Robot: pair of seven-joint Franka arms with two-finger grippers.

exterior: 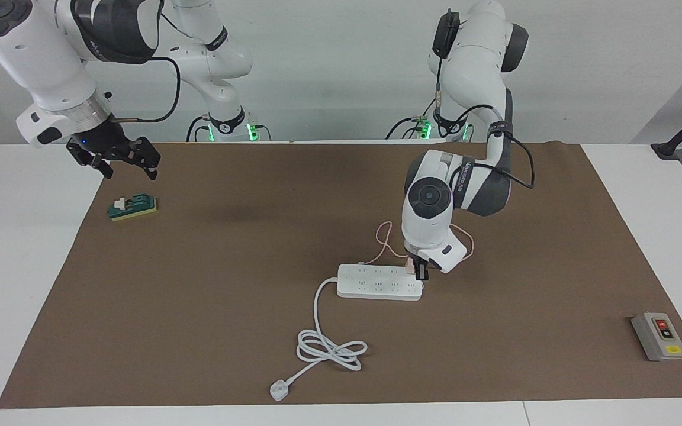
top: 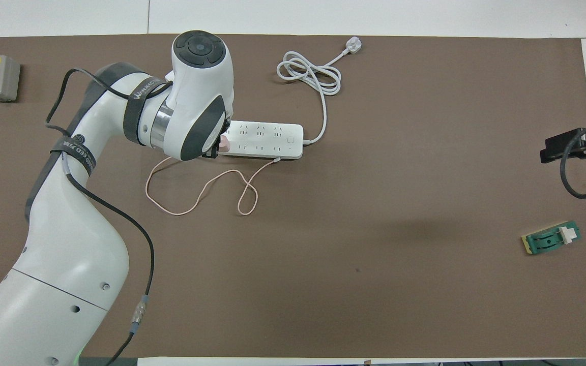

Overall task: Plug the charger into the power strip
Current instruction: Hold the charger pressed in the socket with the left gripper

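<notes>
Facing view, left to right. The right pincer (exterior: 123, 161) hangs with its 2 fingers spread wide and nothing between them, over the edge of the brown mat (exterior: 228, 331) at the right arm's end of the surface; this arm waits. Just nearer the robots lies a small green block (exterior: 133, 207) with a white part.

The power strip (exterior: 380, 281), a long white rectangular plastic bar with 2 rows of sockets, lies flat at mid-mat, its long axis running from one arm's end of the surface toward the other. Its thick white cord (exterior: 330, 348) leaves the end toward the right arm, coils loosely and ends in a white plug (exterior: 279, 390) farther from the robots.

The left pincer (exterior: 420, 271) points straight down, clamped on the charger (top: 224, 144), a small pale pink cube over the strip's end toward the left arm. Whether its prongs are seated cannot be told. Its thin pink cable (top: 199, 193) loops on the mat nearer the robots.

A grey switch box (exterior: 659, 336) sits near the mat's corner.
</notes>
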